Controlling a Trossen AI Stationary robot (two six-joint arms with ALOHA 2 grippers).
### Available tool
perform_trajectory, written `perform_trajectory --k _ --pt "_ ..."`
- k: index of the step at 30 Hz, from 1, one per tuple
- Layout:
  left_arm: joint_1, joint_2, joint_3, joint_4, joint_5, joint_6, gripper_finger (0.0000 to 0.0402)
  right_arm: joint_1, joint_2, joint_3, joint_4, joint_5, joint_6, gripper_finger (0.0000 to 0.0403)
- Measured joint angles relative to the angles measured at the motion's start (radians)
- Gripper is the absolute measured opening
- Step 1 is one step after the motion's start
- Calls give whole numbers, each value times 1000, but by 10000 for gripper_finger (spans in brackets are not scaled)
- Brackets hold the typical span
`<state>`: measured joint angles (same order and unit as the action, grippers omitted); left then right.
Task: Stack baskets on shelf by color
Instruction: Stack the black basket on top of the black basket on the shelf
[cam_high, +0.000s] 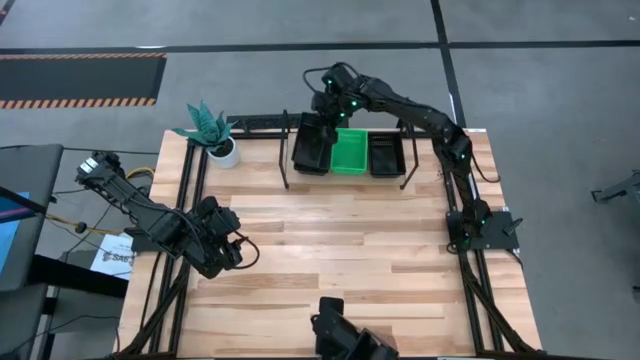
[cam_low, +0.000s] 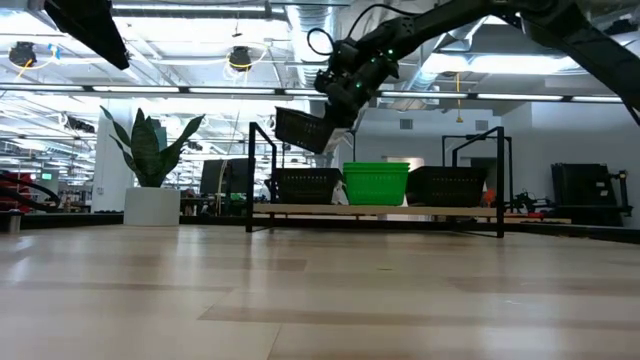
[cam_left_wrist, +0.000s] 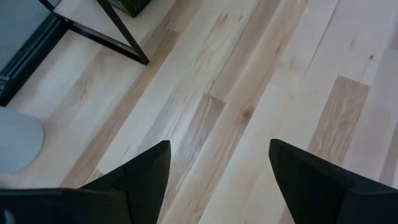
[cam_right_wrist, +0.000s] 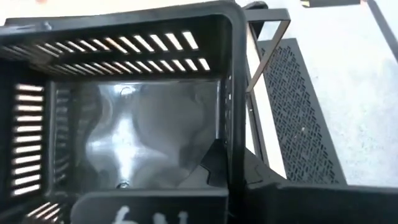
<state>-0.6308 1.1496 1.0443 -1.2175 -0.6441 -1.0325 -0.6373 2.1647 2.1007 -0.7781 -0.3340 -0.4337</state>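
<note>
The shelf (cam_low: 380, 210) stands at the table's far edge. On it rest a black basket (cam_low: 305, 185) on the left, a green basket (cam_low: 376, 183) in the middle and a black basket (cam_low: 447, 186) on the right. My right gripper (cam_low: 340, 105) is shut on another black basket (cam_low: 303, 130), tilted in the air over the left one. The held basket also shows from above (cam_high: 312, 145) and from inside (cam_right_wrist: 124, 137). My left gripper (cam_left_wrist: 217, 162) stands open over bare wood near the table's left edge (cam_high: 228, 250). My right gripper holds the black basket by a wall near one corner (cam_right_wrist: 227, 155), one finger (cam_right_wrist: 214, 165) inside the basket and the other outside. The fingers slant down from above. The basket hangs tilted, lifted clear of the shelf and of the basket below it.
A teal plant in a white pot (cam_high: 210, 128) stands at the far left corner, beside the shelf's left posts (cam_high: 288, 160). A dark device (cam_high: 340, 335) sits at the near edge. Open wooden tabletop (cam_high: 340, 240) lies between the shelf and the near edge.
</note>
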Motion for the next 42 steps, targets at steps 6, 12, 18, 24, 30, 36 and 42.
perform_trajectory --k 6,12,18,24,30,36,42 --pt "0 0 0 0 -16 -1 261 -13 15 1 11 3 -64 7" --pt "0 0 0 0 -23 0 261 -18 46 2 7 -1 -86 8" --pt "0 0 0 0 -23 0 261 -21 47 1 11 -3 -124 8" --pt "0 0 0 0 -27 -1 261 -21 46 0 10 -5 -125 28" --pt "0 0 0 0 -30 -1 261 -15 49 0 14 -4 -125 72" --pt "0 0 0 0 -30 -1 261 -15 49 0 16 1 -117 114" --pt "0 0 0 0 -32 -1 261 -9 49 0 31 61 -116 170"
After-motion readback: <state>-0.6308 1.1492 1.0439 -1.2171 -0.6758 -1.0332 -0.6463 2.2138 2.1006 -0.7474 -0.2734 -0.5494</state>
